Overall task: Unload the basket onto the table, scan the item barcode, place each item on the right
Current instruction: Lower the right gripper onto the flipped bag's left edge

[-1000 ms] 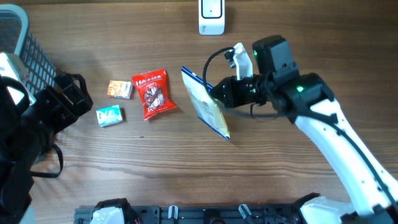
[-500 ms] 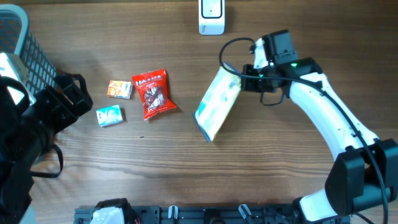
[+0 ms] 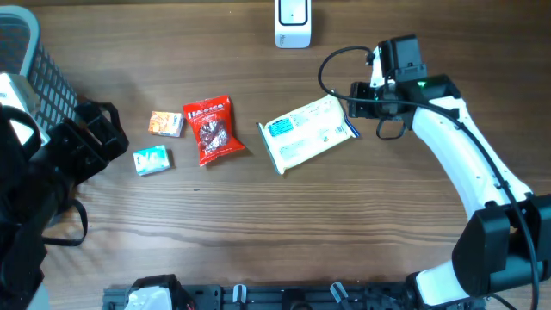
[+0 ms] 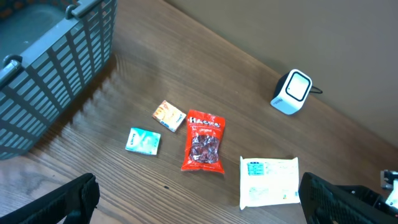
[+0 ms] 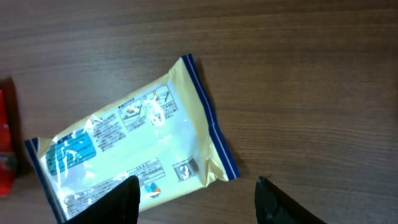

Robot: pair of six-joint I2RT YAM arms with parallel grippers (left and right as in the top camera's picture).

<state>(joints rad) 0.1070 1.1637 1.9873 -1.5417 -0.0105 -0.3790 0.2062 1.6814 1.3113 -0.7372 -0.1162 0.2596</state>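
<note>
A flat pale pack with blue end seams [image 3: 308, 133] lies label-up on the wooden table, also seen in the left wrist view [image 4: 269, 182]. In the right wrist view the pack [image 5: 130, 149] shows a small barcode [image 5: 186, 168] near its lower right corner. My right gripper [image 5: 194, 204] stands open over that corner, its fingers apart and not touching the pack. From overhead the right gripper [image 3: 355, 112] hovers at the pack's right end. The white scanner [image 3: 293, 24] stands at the table's far edge. My left gripper [image 4: 199, 205] is wide open at the left, holding nothing.
A red snack bag [image 3: 211, 129], a small orange box [image 3: 166, 123] and a small teal box [image 3: 151, 160] lie left of the pack. A grey slatted basket [image 3: 26, 52] stands at the far left, beside the left arm [image 3: 86, 138].
My right gripper opened and let go of the pack, which went from held on edge to lying flat on the table. The right arm drew back toward the upper right. The left arm stayed still.
</note>
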